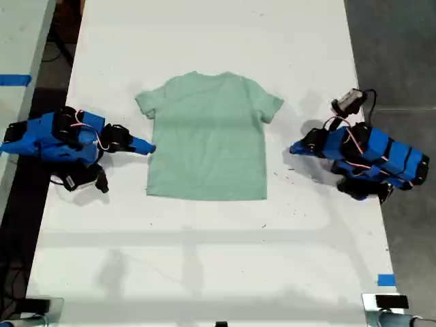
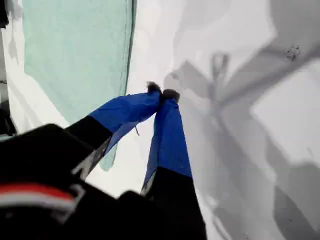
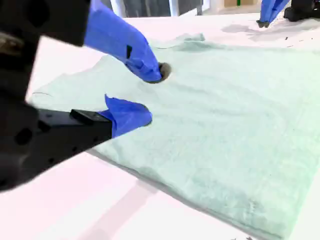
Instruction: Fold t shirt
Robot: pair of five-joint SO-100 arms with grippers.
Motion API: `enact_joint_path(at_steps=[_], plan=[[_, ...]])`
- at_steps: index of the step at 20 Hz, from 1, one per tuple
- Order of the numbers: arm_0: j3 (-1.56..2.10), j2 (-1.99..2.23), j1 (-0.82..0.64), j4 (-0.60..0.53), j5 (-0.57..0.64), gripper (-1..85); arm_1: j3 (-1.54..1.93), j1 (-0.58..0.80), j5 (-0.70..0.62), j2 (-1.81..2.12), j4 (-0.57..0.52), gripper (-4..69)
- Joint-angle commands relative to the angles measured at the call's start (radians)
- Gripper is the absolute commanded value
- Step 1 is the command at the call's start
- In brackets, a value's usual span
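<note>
The pale mint-green t shirt (image 1: 208,139) lies flat and spread out on the white table (image 1: 204,259), collar toward the far end. My second gripper (image 1: 146,146) is at the exterior view's left, at the shirt's side edge. In the second wrist view it (image 3: 147,95) is open, its blue fingers (image 3: 142,65) just over the fabric (image 3: 225,125) near a sleeve. My first gripper (image 1: 294,148) is at the exterior view's right, a short gap from the shirt. It (image 2: 162,93) is shut, tips on bare table beside the shirt's edge (image 2: 75,50).
The table's long edges run close behind both arm bases. Blue tape (image 1: 386,279) marks the table's near corner at the exterior view's right. A second table with blue tape (image 1: 13,80) stands at the exterior view's left. Dark floor (image 1: 402,54) lies beyond the exterior view's right edge.
</note>
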Motion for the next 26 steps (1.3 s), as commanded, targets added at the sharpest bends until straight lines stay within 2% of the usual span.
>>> enact_joint_path(at_steps=[1,6,8,9,11,12,13,16,17,19,21,26], plan=[[0.005,0.006,0.002,-0.020,0.005,10.3,0.044,-0.018,0.012,0.006,0.005,1.2],[0.005,0.006,0.002,-0.020,0.005,10.3,0.029,-0.038,0.002,0.006,-0.008,1.2],[0.005,0.006,0.002,-0.020,0.005,10.3,-0.084,0.026,-0.164,-0.009,-0.092,1.2],[0.005,0.006,0.002,-0.020,0.005,10.3,-0.176,0.103,-0.219,-0.101,-0.133,1.5],[0.005,0.006,0.002,-0.020,0.005,10.3,-0.448,0.258,-0.371,-0.551,-0.212,7.3],[0.005,0.006,0.002,-0.020,0.005,10.3,-0.612,0.316,-0.446,-0.796,-0.222,7.5],[0.005,0.006,0.002,-0.020,0.005,10.3,-0.779,0.364,-0.508,-1.012,-0.215,9.2],[0.005,0.006,0.002,-0.020,0.005,10.3,-1.229,0.497,-0.607,-1.500,-0.120,25.8],[0.005,0.006,0.002,-0.020,0.005,10.3,-1.373,0.526,-0.647,-1.646,-0.072,28.6],[0.005,0.006,0.002,-0.020,0.005,10.3,-1.583,0.552,-0.706,-1.864,-0.020,28.9],[0.005,0.006,0.002,-0.020,0.005,10.3,-1.666,0.568,-0.713,-1.973,-0.021,26.6],[0.005,0.006,0.002,-0.020,0.005,10.3,-1.655,0.617,-0.724,-2.161,-0.094,24.1]])
